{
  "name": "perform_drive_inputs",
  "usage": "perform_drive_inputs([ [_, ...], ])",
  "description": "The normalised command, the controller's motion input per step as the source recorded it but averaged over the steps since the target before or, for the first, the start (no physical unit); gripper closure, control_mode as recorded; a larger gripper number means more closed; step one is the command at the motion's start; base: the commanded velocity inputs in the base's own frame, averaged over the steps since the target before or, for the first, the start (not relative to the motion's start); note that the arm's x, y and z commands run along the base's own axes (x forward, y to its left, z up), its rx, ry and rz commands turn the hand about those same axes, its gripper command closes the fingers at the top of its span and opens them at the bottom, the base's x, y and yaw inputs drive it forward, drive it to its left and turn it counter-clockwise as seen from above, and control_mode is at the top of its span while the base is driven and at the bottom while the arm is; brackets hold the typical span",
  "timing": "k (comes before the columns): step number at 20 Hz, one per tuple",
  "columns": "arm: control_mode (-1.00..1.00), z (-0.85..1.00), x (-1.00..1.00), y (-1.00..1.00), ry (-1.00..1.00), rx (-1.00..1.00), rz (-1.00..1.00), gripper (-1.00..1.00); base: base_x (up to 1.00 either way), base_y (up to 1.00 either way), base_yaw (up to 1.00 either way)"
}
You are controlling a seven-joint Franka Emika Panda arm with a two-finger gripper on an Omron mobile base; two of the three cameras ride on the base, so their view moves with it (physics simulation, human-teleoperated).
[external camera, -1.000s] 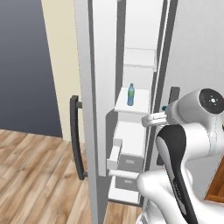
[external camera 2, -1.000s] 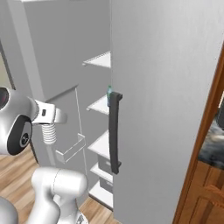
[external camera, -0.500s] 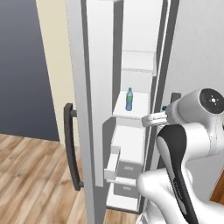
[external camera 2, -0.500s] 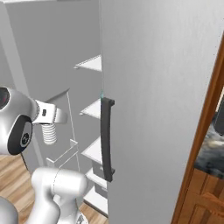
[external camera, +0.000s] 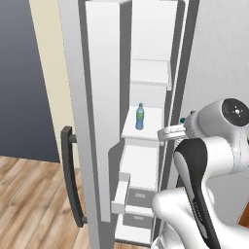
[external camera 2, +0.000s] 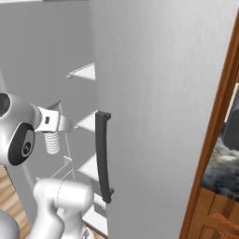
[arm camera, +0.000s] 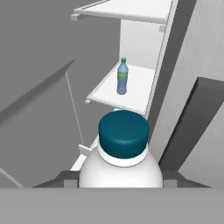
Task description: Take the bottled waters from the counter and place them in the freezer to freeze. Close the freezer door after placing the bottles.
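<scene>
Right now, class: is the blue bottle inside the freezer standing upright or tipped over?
Upright. The blue bottle stands on a white shelf with its green cap on top; the left base view shows the same.

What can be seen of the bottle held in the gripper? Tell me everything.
The held bottle looks whitish with rounded shoulders and a dark teal screw cap, seemingly plastic. In the right base view its body is ribbed and hangs below the gripper, which is shut on it near the neck. It sits upright in front of the open freezer, short of the white shelf where the blue bottle stands. Nothing but the gripper touches it.
</scene>
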Motion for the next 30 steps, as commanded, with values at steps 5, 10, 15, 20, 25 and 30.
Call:
perform_drive_inputs([
  [5, 1.00, 0.00, 0.00, 0.00, 0.00, 0.00, 0.00, 1.00, 0.29, 0.11, -0.03],
  [10, 1.00, 0.00, 0.00, 0.00, 0.00, 0.00, 0.00, 1.00, 0.22, 0.20, -0.01],
  [15, 1.00, 0.00, 0.00, 0.00, 0.00, 0.00, 0.00, 1.00, 0.21, 0.24, 0.00],
  [20, 1.00, 0.00, 0.00, 0.00, 0.00, 0.00, 0.00, 1.00, 0.24, 0.22, 0.00],
  [25, 1.00, 0.00, 0.00, 0.00, 0.00, 0.00, 0.00, 1.00, 0.28, 0.04, -0.01],
  [30, 1.00, 0.00, 0.00, 0.00, 0.00, 0.00, 0.00, 1.00, 0.36, 0.02, -0.01],
])
